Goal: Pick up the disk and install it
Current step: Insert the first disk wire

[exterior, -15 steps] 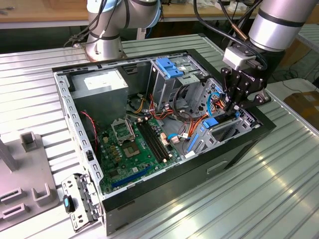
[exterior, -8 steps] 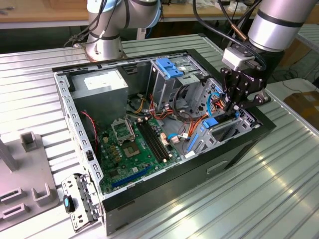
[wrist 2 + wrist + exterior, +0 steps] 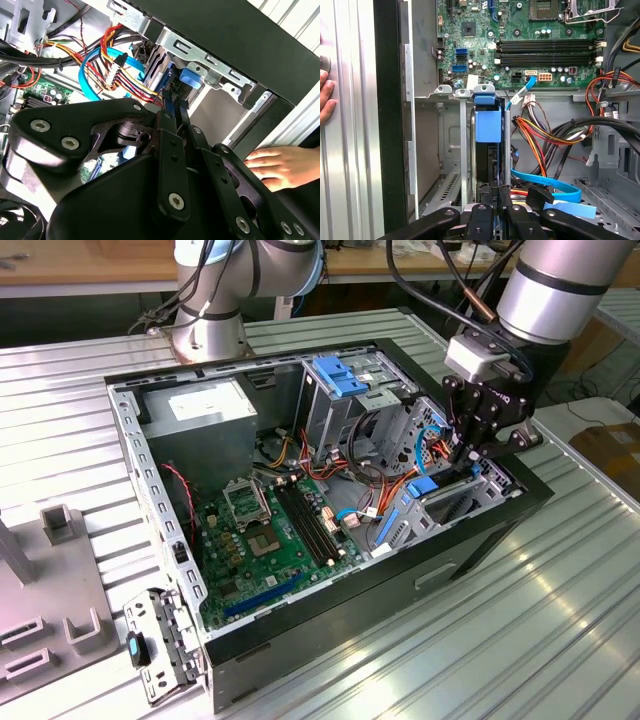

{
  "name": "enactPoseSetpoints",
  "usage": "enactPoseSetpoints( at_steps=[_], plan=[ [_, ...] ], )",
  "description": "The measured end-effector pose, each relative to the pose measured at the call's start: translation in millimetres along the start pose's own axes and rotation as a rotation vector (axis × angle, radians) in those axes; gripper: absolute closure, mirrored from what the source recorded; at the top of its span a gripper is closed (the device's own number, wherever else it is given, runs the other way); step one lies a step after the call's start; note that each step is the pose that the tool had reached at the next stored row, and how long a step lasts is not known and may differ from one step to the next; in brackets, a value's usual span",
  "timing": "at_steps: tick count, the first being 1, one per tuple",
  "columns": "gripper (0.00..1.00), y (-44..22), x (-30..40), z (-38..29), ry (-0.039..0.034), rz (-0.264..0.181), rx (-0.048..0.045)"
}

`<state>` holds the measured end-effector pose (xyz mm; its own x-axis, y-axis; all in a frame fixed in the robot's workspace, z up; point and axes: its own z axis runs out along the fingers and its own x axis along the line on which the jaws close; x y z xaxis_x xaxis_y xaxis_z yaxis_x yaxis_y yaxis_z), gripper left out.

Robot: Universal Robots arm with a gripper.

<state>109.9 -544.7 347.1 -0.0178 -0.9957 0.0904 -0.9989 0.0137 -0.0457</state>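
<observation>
While our gripper [image 3: 493, 197], closed it seems on the disk [image 3: 487, 150], stands in its bay, nearby cables [image 3: 545, 132] could snag.

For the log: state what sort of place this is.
Probably a robotics lab or workshop bench for computer assembly. An open desktop computer case lies on a ribbed metal table, a robot arm's gripper reaches into its drive bay, and wooden workbenches stand behind.
</observation>
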Motion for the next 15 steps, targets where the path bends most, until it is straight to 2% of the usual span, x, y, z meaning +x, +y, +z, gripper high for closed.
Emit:
enactPoseSetpoints(
  at_steps=[4, 15],
  plan=[
    [0.83, 0.0, -0.5, 0.1, 0.0006, 0.014, -0.0013],
    [0.83, 0.1, -1.6, 0.8, -0.0004, 0.014, -0.0013]
  ],
)
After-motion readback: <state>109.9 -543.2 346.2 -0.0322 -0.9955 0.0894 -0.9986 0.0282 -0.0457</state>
